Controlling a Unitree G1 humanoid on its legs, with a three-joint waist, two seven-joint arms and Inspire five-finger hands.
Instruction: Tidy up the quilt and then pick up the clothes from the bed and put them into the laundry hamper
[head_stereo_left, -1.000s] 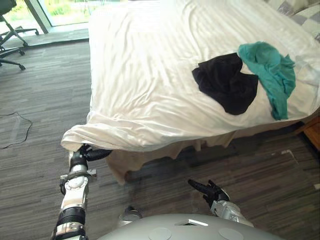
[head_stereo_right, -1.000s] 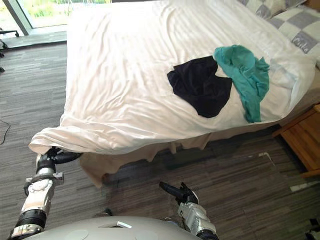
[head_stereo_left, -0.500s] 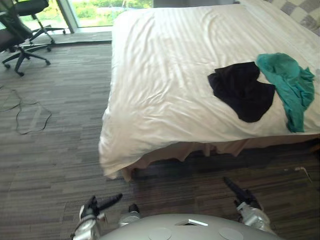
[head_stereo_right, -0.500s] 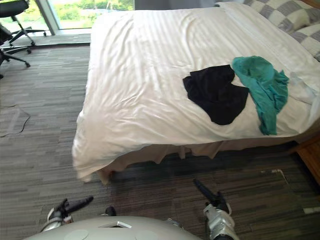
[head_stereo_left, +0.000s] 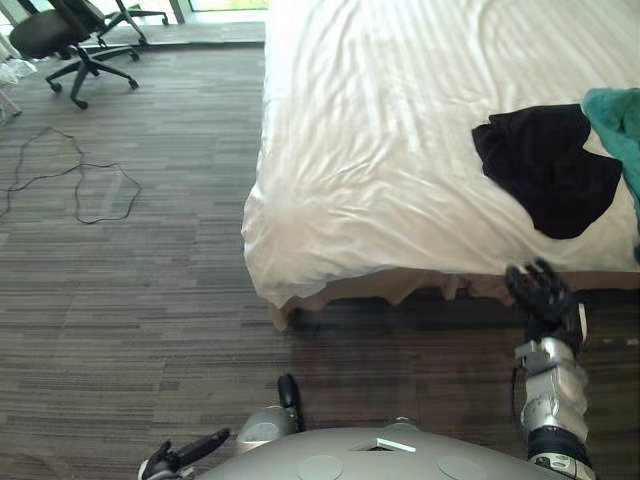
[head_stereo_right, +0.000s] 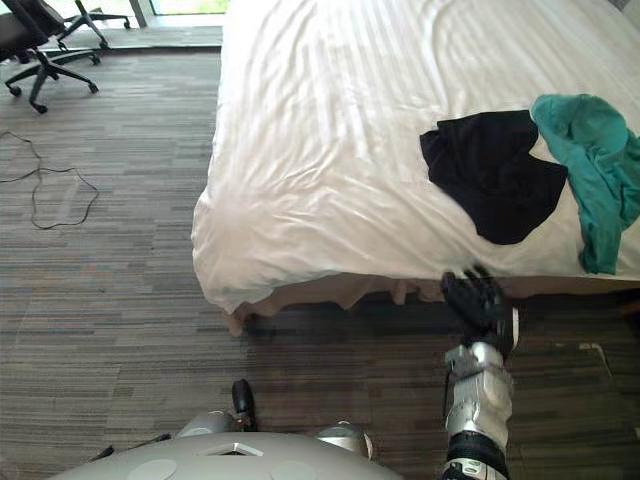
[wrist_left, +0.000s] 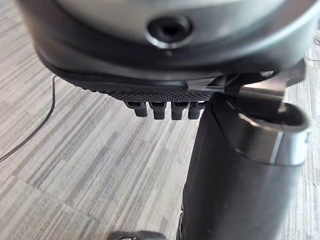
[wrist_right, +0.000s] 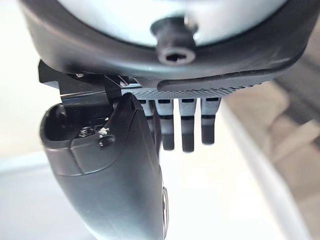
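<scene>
Teal garment (head_stereo_left: 615, 120) partly beyond the left eye view's right edge, office chair (head_stereo_left: 50, 32) partly beyond its top

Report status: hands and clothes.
Right hand open, raised at the quilt edge. Left hand open, low. Black garment, teal garment on quilt, untouched. Nothing blocks the reach.

Black office chair (head_stereo_left: 52, 30); grey striped carpet (head_stereo_left: 130, 300)

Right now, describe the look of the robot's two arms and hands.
The right arm is a silver-grey, segmented metal forearm with a dark band near its lower end. The right hand is black, with slim segmented fingers, a dotted palm pad and a bulky thumb. The left hand is the same black build.
</scene>
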